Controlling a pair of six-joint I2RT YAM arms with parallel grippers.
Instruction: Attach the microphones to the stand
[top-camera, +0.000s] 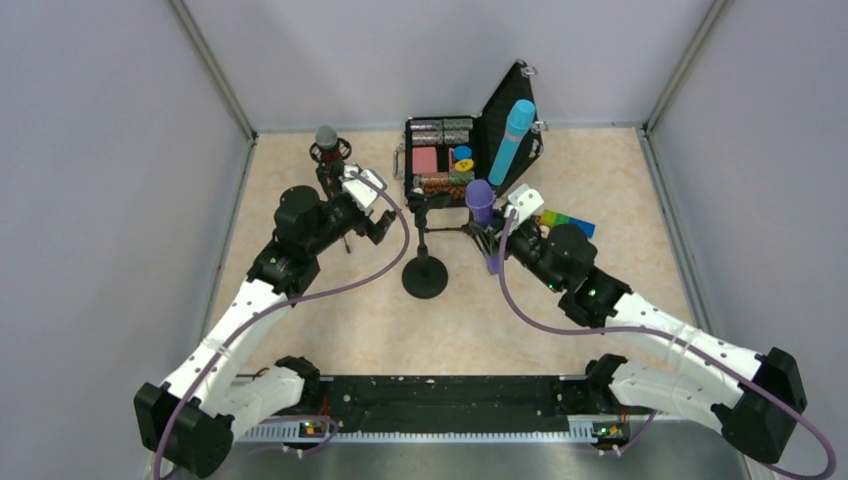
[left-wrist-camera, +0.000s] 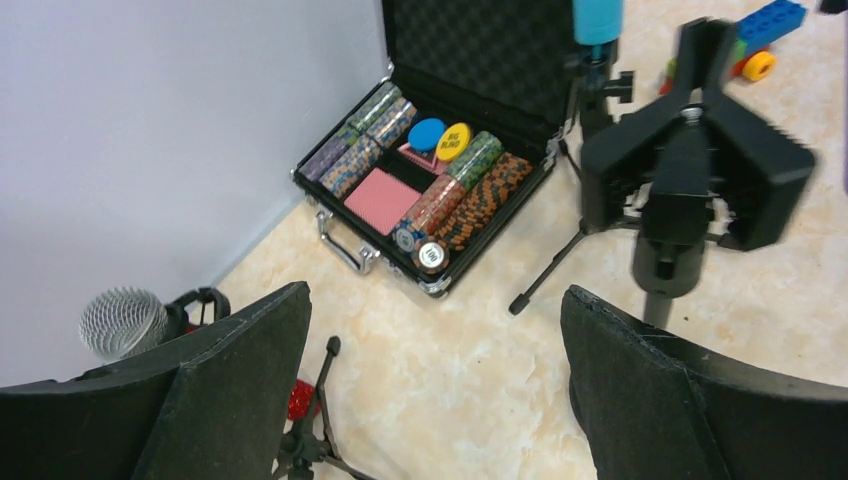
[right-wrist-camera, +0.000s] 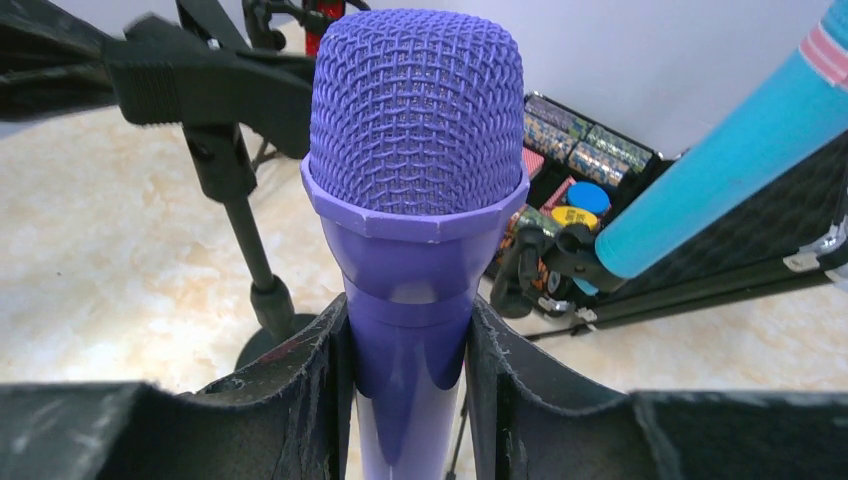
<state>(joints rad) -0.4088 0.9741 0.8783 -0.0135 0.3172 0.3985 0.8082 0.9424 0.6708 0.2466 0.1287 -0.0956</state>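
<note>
My right gripper is shut on the purple microphone, holding it upright just right of the black round-base stand. In the right wrist view the purple microphone stands between my right gripper's pads, with the stand's empty black clip to its left. The red microphone with a silver head sits in a small tripod holder at the back left. The light blue microphone sits tilted in another tripod holder. My left gripper is open and empty between the red microphone and the stand; its view shows bare table between the fingers.
An open black case of poker chips stands at the back centre, also in the left wrist view. A multicoloured toy-brick car lies right of my right wrist. Grey walls close in the left, back and right sides.
</note>
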